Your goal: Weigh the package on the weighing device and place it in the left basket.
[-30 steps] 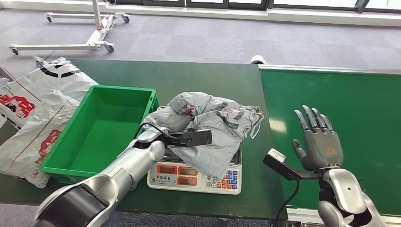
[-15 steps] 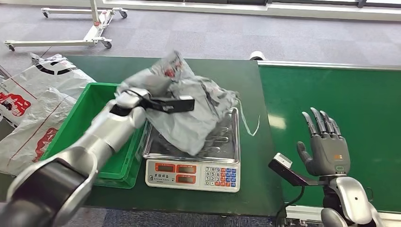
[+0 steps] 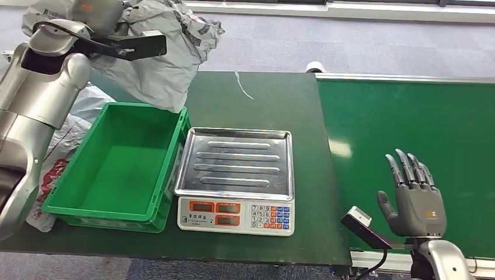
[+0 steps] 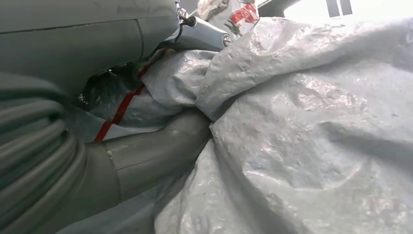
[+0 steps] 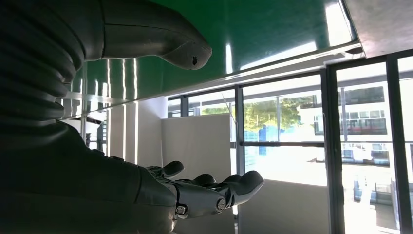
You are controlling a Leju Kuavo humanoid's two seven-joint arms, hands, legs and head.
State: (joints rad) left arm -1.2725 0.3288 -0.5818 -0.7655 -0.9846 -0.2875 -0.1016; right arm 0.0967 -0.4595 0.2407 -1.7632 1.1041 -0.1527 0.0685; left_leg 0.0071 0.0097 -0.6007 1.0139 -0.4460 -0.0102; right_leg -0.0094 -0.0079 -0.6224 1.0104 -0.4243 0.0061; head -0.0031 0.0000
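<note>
Left robot hand [image 3: 87,14] grips package [image 3: 160,52] above the basket [image 3: 125,163] far edge.

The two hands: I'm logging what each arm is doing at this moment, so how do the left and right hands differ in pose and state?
The left hand grips the grey package; the right hand holds nothing, fingers apart. The left hand is raised high beyond the green basket; the right hand hangs low at the near edge of the green belt. The package covers the left hand's fingers; the right hand's point up in plain sight. Both are grey, on silver arms.
</note>
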